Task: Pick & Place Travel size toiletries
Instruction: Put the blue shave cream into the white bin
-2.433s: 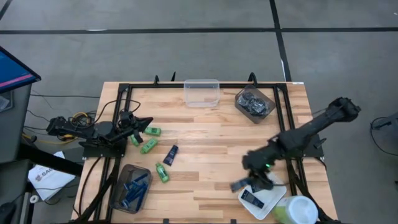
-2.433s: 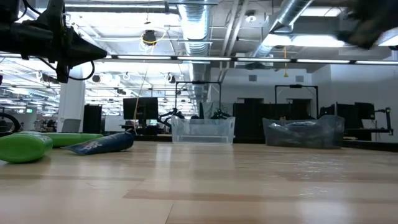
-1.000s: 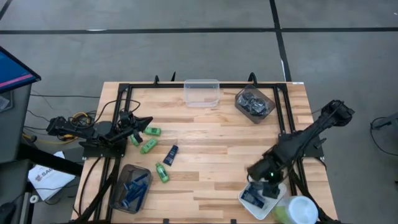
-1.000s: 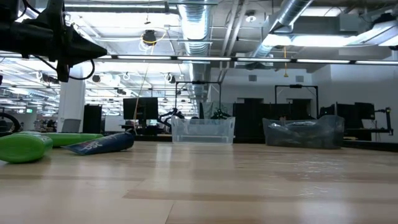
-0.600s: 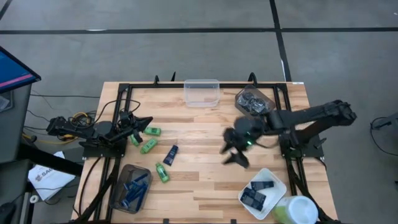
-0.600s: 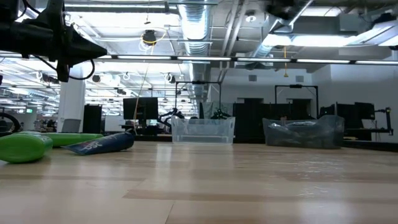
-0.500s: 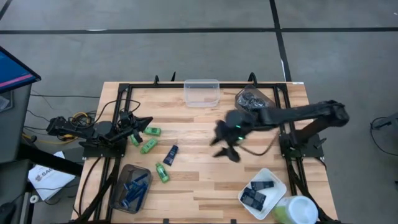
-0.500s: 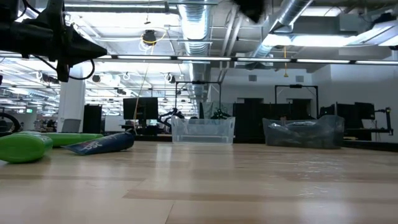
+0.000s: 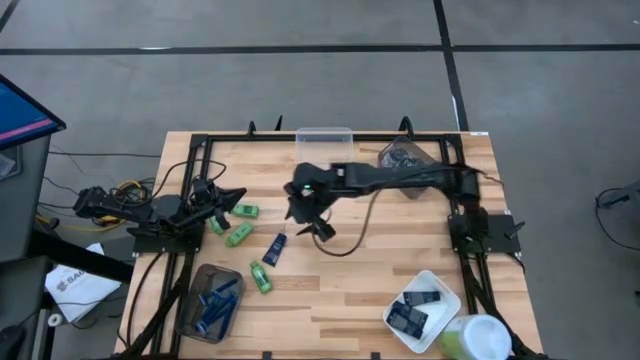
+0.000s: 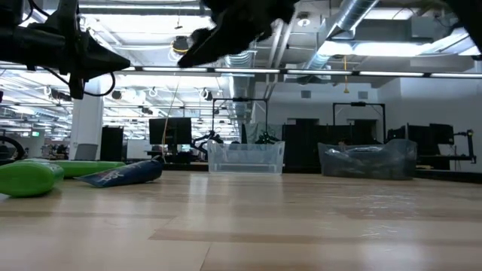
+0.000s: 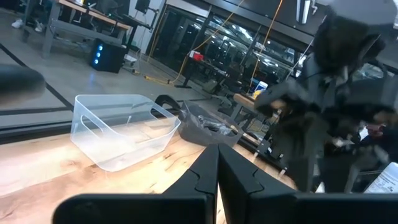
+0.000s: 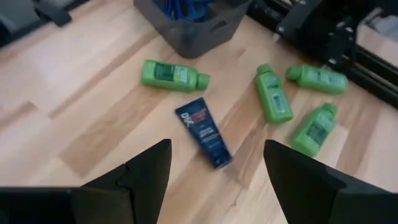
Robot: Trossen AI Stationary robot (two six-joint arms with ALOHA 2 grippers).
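A flat navy tube lies flat on the wood left of the table's middle. Green mini bottles lie around it, one nearer the near edge. My right gripper hangs open above the table, just to the far-right of the navy tube, touching nothing. My left gripper is shut and waits at the table's left side beside the green bottles. In the low view the navy tube and a green bottle rest on the table at left.
A grey tub of blue razors stands at the near left. A white tray with navy tubes is at the near right, with a green-and-white container beside it. A clear tub and a grey tub of discs stand at the far edge.
My right gripper has swung from above the white tray at the near right, across the table toward its left and far side. It now hangs by the navy tube left of the middle. The left arm has kept still.
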